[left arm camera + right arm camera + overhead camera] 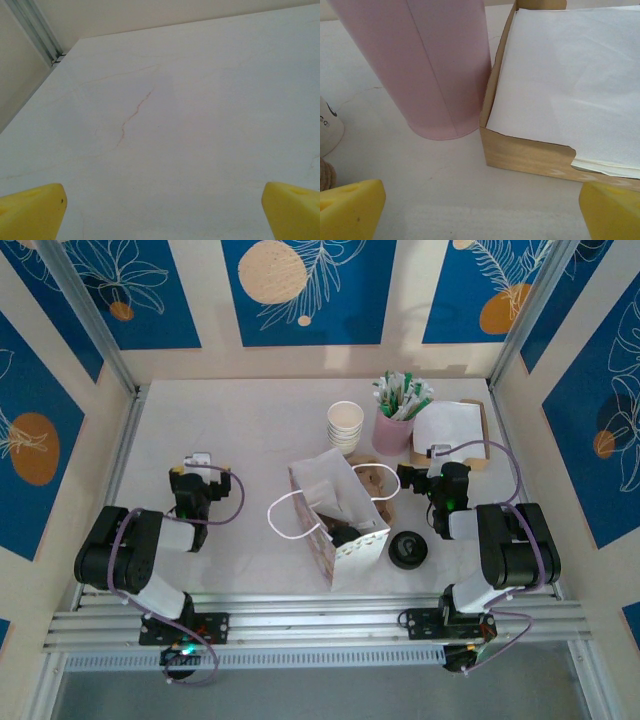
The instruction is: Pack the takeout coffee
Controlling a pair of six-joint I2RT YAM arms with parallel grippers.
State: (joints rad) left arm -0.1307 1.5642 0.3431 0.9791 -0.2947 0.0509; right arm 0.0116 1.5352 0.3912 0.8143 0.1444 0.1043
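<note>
A white paper bag (335, 525) with looped handles stands open in the middle of the table, with something dark inside near its front. A stack of white paper cups (345, 425) stands behind it, and a black lid (408, 549) lies to the bag's right. My left gripper (200, 462) (162, 215) is open over bare table left of the bag. My right gripper (432, 458) (480, 212) is open and empty, low over the table just in front of the pink holder (430, 65) and the napkin box (530, 150).
The pink holder (394, 430) carries green and white packets. The brown box (480, 445) holds white napkins (570, 75). A brown cardboard piece (378, 483) lies behind the bag. A white cup's edge (327, 127) shows at the left of the right wrist view.
</note>
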